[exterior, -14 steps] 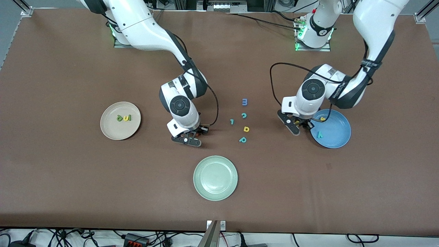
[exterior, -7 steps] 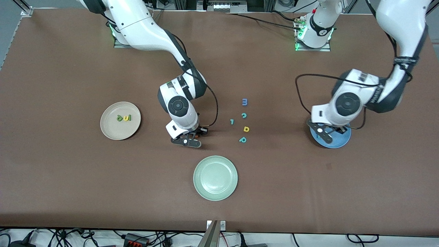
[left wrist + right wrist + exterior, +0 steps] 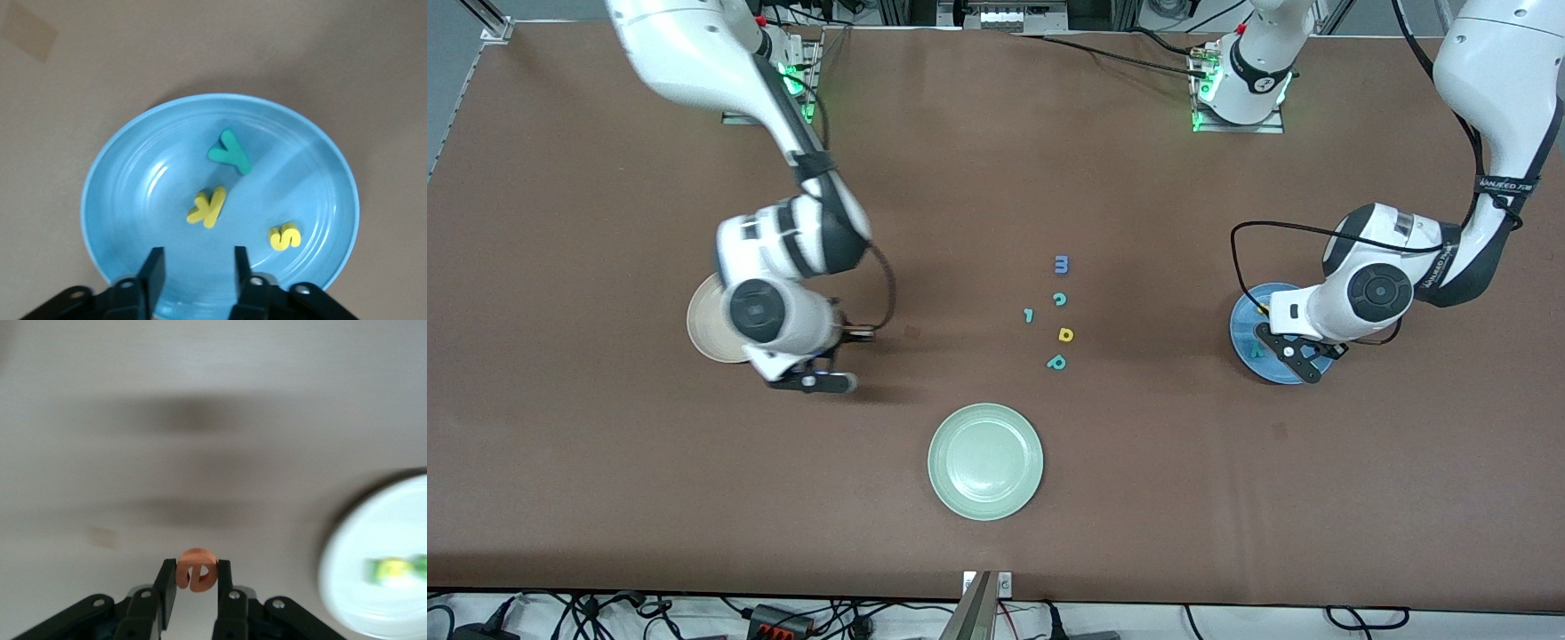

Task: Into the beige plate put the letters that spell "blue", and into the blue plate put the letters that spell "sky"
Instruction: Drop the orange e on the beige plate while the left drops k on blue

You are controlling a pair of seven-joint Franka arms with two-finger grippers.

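Your right tool (image 3: 194,587) is pinching the orange e (image 3: 196,568) over the desk (image 3: 1138,489) beside the beige plate (image 3: 701,327), your left tool (image 3: 193,273) is hanging open over the blue plate (image 3: 133,180), yellow s (image 3: 285,237), yellow k (image 3: 208,206), teal y (image 3: 230,153) lying in it.

blue plate (image 3: 120,180): holds teal y (image 3: 230,151), yellow k (image 3: 208,206), yellow s (image 3: 285,237), lying flat, apart.
orange e (image 3: 196,569): pinched, airborne.
beige plate (image 3: 701,322): mostly hidden.

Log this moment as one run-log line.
left gripper: open over blue plate, y/k/s inside | right gripper: shut on orange e, beside beige plate
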